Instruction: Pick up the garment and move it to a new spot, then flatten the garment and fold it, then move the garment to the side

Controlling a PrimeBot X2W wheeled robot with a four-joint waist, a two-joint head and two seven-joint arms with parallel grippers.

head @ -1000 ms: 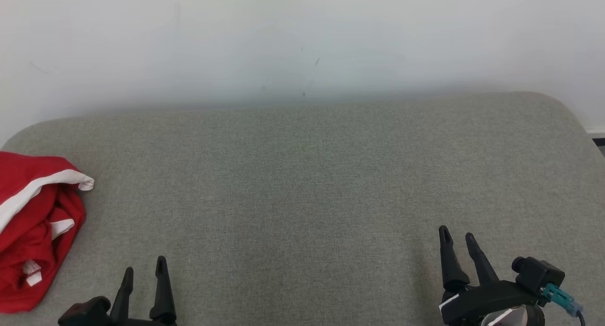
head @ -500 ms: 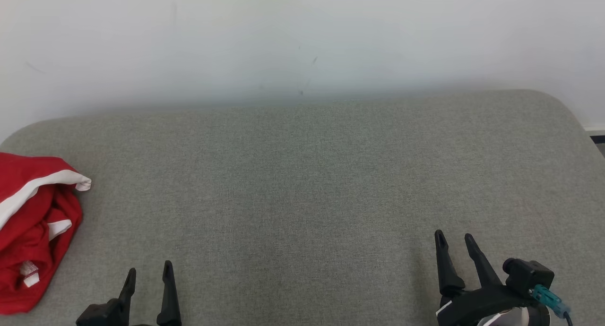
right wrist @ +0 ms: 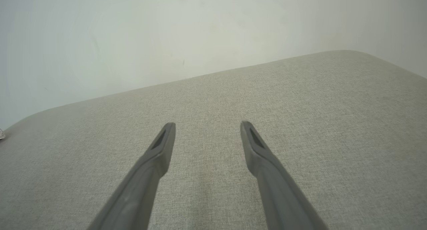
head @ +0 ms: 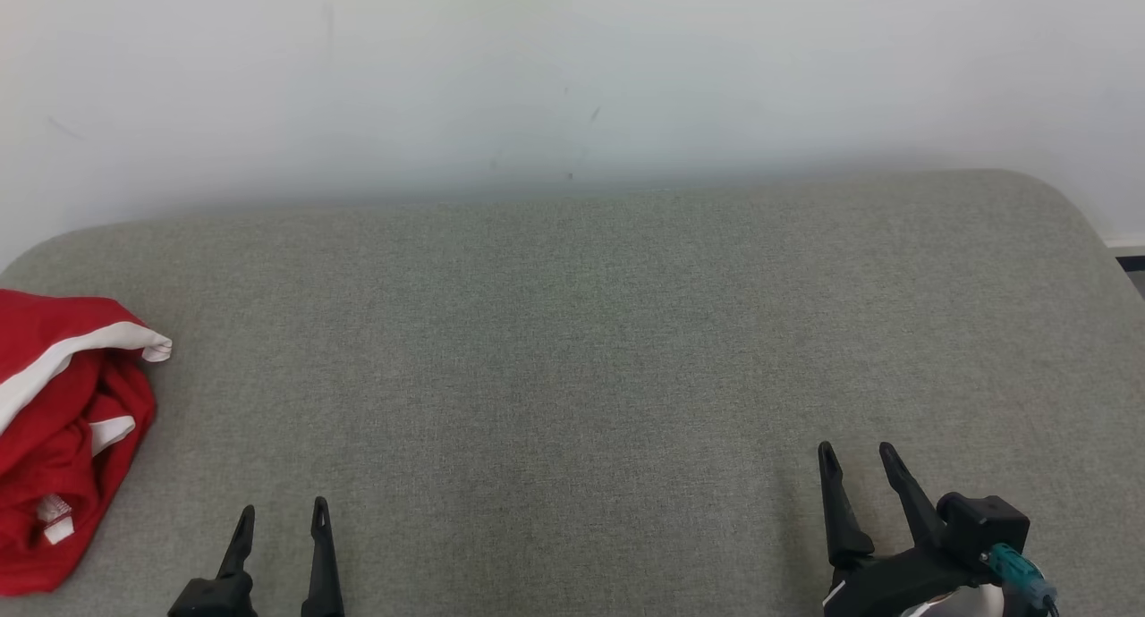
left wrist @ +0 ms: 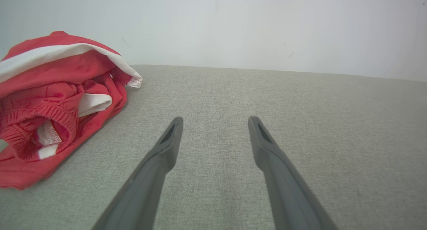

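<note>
The grey tabletop (head: 572, 331) is carrying a crumpled red garment (head: 63, 438); the left gripper (head: 283, 507) is hovering near it, the right gripper (head: 854, 447) well apart, both jaws open.

The garment (head: 63, 438) lies on the cushion's (head: 581, 349) left edge, wall (head: 572, 71) behind.

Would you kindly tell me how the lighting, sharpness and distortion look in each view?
Head view: soft even light, no glare, red garment cropped by the left edge. Left wrist view: the wide angle makes the left gripper loom large; the grey surface shows a sharp weave. Right wrist view: the corners darken and the surface's far edge tilts.
</note>
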